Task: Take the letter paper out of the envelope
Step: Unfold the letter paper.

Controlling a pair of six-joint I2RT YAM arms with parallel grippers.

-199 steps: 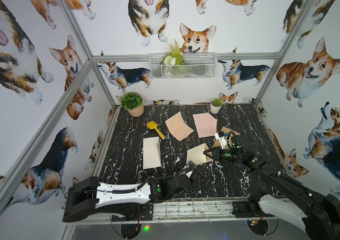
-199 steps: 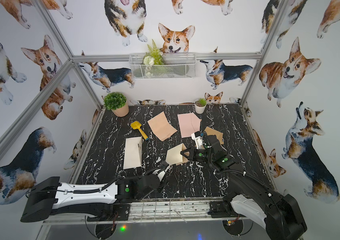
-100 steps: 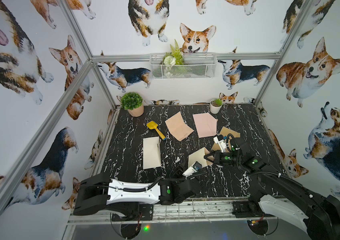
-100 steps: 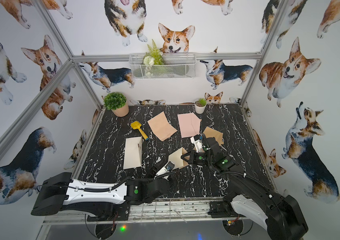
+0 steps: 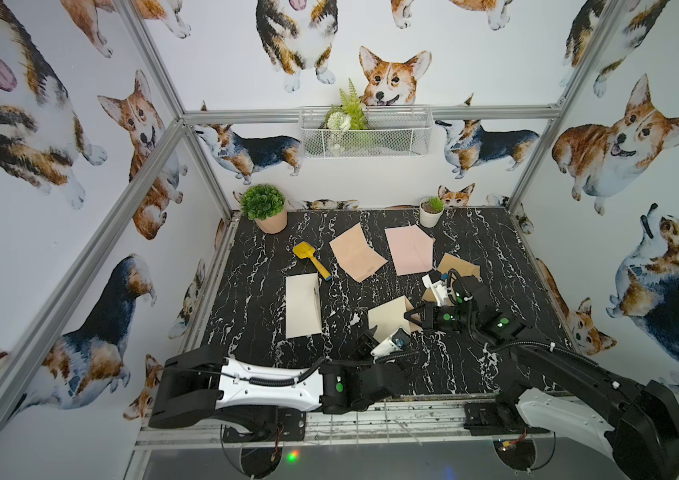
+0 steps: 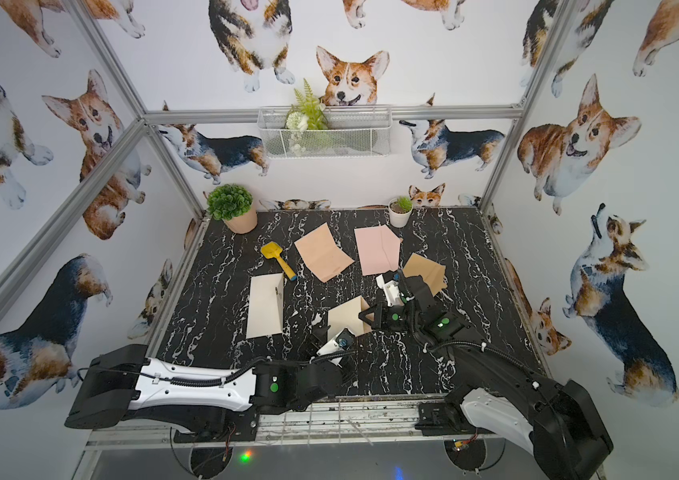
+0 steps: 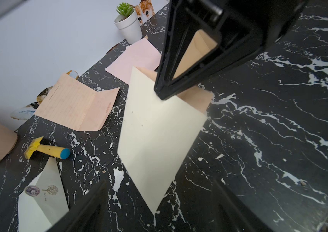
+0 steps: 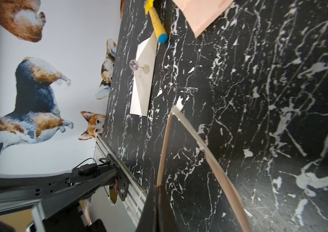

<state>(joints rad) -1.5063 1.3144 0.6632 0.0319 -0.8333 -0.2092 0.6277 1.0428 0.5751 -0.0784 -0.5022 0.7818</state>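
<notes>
Left arm [image 5: 267, 384] and right arm [image 5: 558, 415] are finished in black with white shells. Black ribbed cables [image 5: 279, 379] are clipped along them. Green lamps [image 5: 339, 387] are lit at joints. White wrist cameras [image 5: 387, 345] are fitted. Jaws are black, triangular.

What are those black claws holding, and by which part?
The right gripper pinches the cream folded paper sheet by one edge; the left gripper is open, holding nothing.

Matt letter paper [image 7: 159, 130], smooth tabletop [image 7: 279, 120]
</notes>
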